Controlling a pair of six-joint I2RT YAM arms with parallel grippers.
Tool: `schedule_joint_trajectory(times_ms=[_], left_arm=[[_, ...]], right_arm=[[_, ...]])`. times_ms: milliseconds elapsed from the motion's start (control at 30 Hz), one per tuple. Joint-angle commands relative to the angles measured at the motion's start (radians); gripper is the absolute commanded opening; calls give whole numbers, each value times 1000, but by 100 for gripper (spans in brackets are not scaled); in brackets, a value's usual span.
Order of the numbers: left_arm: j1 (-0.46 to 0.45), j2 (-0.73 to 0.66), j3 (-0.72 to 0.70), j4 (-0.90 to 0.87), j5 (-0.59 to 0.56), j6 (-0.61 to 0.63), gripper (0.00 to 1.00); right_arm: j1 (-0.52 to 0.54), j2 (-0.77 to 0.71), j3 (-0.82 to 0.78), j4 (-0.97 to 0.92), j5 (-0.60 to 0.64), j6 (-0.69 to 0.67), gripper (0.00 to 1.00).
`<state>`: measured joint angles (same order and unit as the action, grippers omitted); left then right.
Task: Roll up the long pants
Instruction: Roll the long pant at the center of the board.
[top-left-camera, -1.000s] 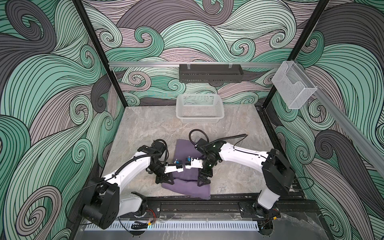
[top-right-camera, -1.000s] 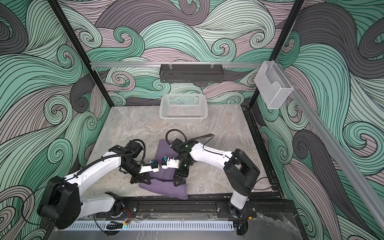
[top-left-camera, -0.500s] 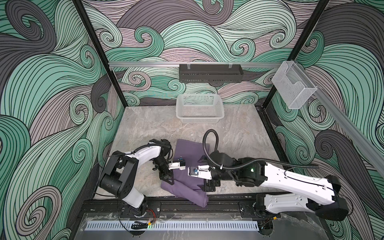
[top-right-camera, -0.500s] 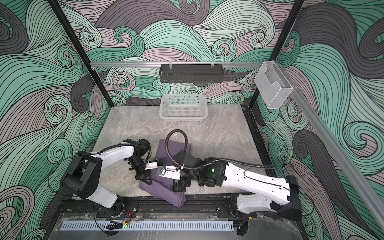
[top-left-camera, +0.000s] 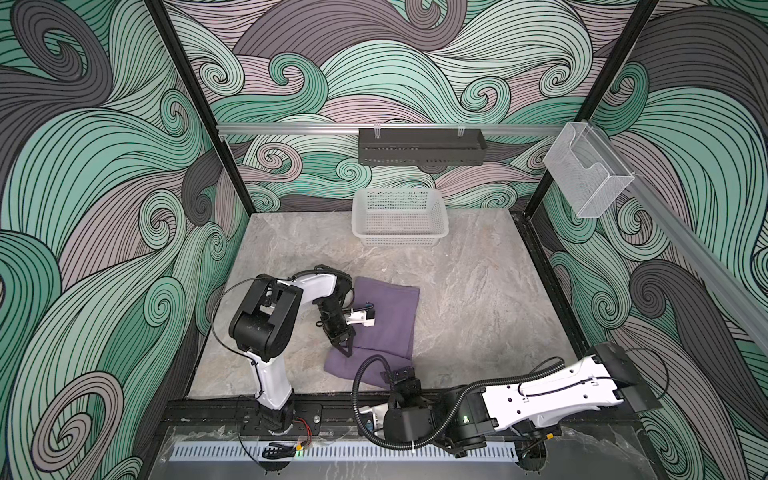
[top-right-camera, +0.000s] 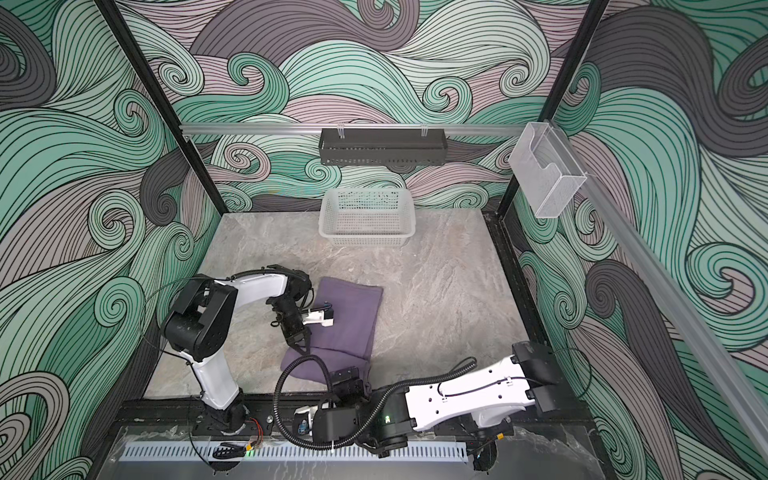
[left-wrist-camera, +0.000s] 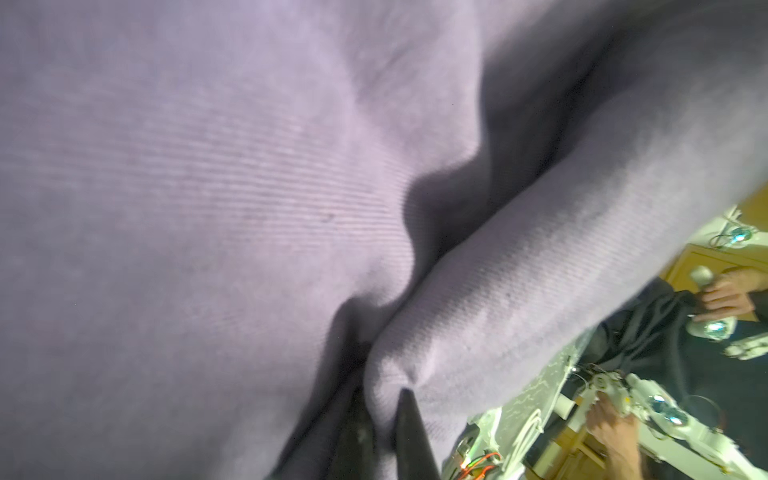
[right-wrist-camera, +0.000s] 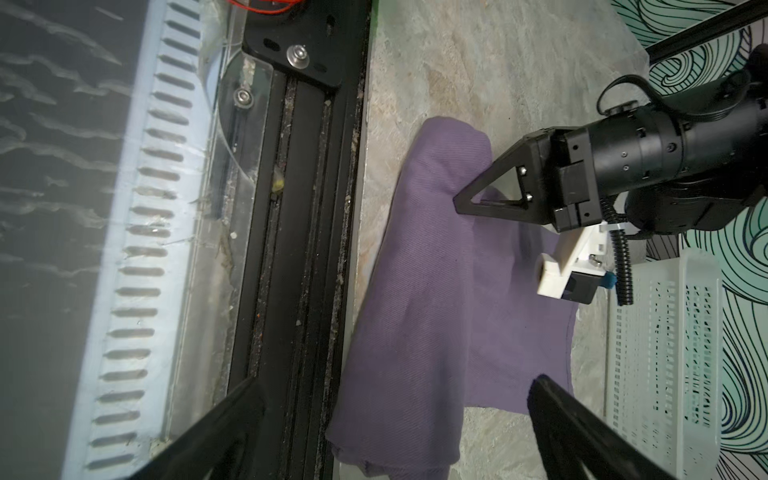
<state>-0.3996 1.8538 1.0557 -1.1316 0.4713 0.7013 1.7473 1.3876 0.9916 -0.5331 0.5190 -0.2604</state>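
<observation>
The right gripper (top-left-camera: 402, 372) has been drawn back from the middle of the long pants (top-left-camera: 386, 316) to their near edge, and the left gripper (top-left-camera: 345, 350) brought down to the rolled fold

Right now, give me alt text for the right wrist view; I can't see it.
The purple long pants, partly rolled, lie on the stone table beside a black rail. The left gripper, jaws shut, pinches the fabric at the roll, while the right gripper hovers above, jaws wide open; a white basket stands beyond.
</observation>
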Motion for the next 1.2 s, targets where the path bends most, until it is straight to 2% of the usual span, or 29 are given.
schedule_joint_trajectory(times_ms=[0,200,400,567,600,700,733,800,867,900,933,967,1000,1033,1167], left_arm=[[8,52,19,-17,-57,-35,0],[8,62,32,-27,-66,-26,0],[8,74,47,-46,-63,-12,0],[8,75,44,-55,-57,-5,0],[8,72,43,-54,-56,-6,0],[7,59,35,-49,-53,-10,0],[8,55,33,-50,-51,-10,0],[8,49,34,-55,-47,-7,0],[8,43,38,-69,-39,-1,0],[9,37,40,-74,-37,3,6],[10,31,43,-82,-37,6,19],[11,24,47,-88,-38,8,33],[13,14,49,-96,-41,12,52],[16,3,54,-106,-45,15,98],[48,-43,72,-138,-76,25,99]], right_arm=[[4,38,-52,127,68,-3,99],[-28,141,-119,235,123,0,99],[-112,227,-180,332,189,53,99],[-187,300,-199,349,150,68,99],[-198,308,-200,345,117,64,89],[-228,317,-198,334,10,56,31],[-235,320,-199,331,-22,50,22],[-244,335,-194,321,-53,44,14],[-252,353,-184,297,-90,33,1],[-257,359,-178,283,-105,29,0],[-260,363,-173,269,-122,26,0],[-265,360,-170,259,-143,22,0],[-272,351,-169,252,-165,18,0],[-278,337,-169,243,-192,13,0],[-307,245,-172,203,-352,-19,0]])
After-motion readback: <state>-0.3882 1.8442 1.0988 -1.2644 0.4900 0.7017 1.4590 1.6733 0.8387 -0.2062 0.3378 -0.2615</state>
